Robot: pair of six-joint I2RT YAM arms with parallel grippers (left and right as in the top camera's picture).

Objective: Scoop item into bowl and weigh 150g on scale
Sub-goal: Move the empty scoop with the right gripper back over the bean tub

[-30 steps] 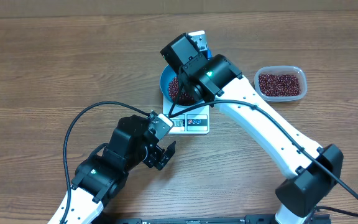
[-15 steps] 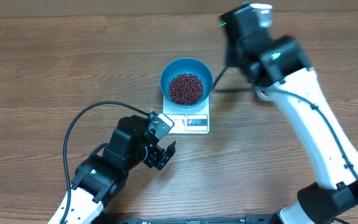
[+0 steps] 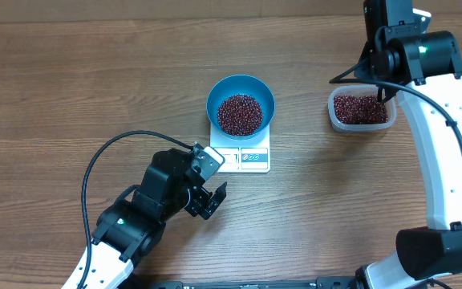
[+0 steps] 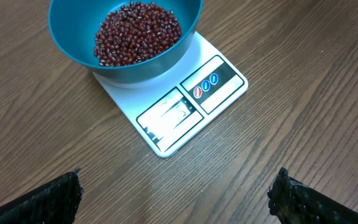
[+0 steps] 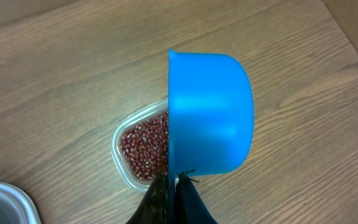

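Right wrist view showed the right gripper [image 5: 174,184] pinched shut on the handle of a blue scoop [image 5: 210,115]. The cup was turned on its side above a clear tub [image 5: 117,149] of beans [image 5: 145,149], flat rim toward the tub. A dip downward looked like the likely next move. Overhead, the tub's long side ran across the table [image 3: 70,72]. The bowl [image 3: 219,92] sat on the scale [image 3: 255,158], well apart to the tub's left, already holding a heap of beans. The left gripper [image 3: 212,201] hung wide and empty near the scale's display edge. Nothing stood between tub and bowl.
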